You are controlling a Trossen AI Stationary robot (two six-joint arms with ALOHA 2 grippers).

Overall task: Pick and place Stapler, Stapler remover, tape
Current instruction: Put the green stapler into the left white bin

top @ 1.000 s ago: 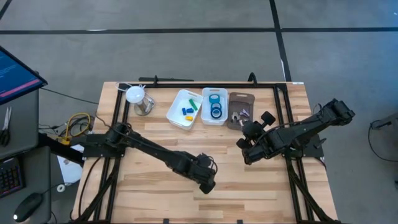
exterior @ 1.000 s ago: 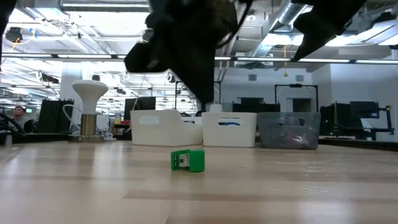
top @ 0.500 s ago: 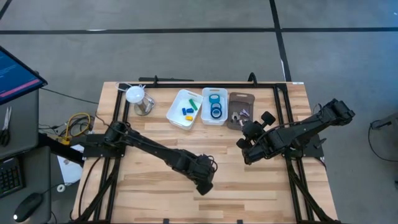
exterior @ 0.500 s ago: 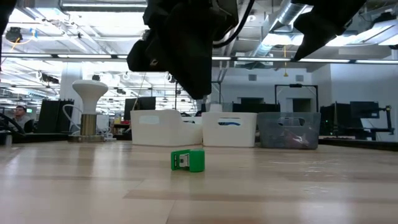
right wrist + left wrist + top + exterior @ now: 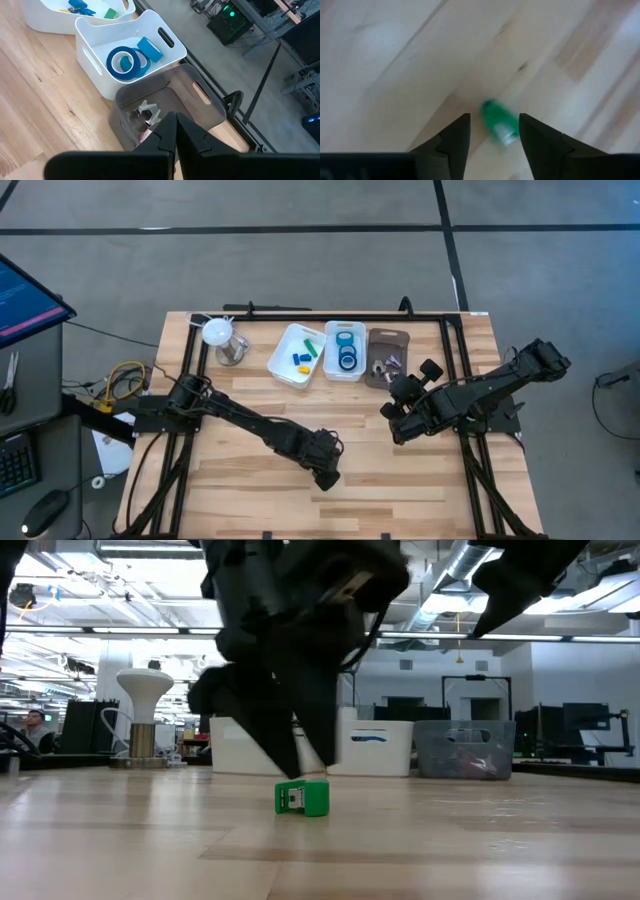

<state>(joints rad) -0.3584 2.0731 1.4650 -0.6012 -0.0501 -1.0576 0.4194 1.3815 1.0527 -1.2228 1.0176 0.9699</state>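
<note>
Looking down in the high view, the left claw point(image 5: 325, 476) hangs low at centre over the surface point(image 5: 240, 510); the tape point(image 5: 345, 350) already lies in the middle white bin point(image 5: 345, 370) up top. In the low view, a small green stapler point(image 5: 302, 797) sits under spread fingers. Only the left wrist view shows it between the open tips, ungripped. In the right wrist view, the right claw point(image 5: 175, 131) is pressed together, idle near the grey bin point(image 5: 200, 107). Judging by this, one piece remains.

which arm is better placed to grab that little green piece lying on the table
The left. Its gripper hangs open just above the green piece, fingers either side of it in the left wrist view. The right gripper is shut and off by the bins.
</note>
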